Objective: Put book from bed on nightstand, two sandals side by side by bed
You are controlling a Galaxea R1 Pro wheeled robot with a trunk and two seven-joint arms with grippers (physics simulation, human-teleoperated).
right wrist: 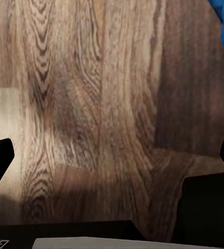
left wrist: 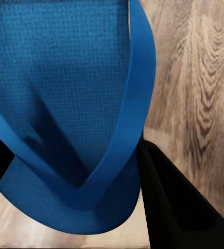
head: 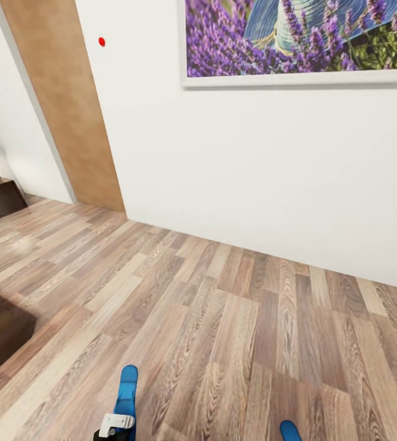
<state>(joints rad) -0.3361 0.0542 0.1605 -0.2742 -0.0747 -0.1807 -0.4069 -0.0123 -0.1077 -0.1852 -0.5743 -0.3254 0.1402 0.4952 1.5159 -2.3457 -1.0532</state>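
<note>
Bright blue flat flip-flop sandal (left wrist: 65, 104) sat clamped between the left gripper's (left wrist: 75, 171) dark fingers (left wrist: 179, 202), presumably carried toward the bed. Its blue mate (head: 289, 430) lay on the brown wood-plank floor (head: 235, 318); the right gripper (right wrist: 112, 155) gaped empty

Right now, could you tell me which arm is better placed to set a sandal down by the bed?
Left: its end effector has a sandal between its fingers. The right end effector looks open over bare floor.
</note>
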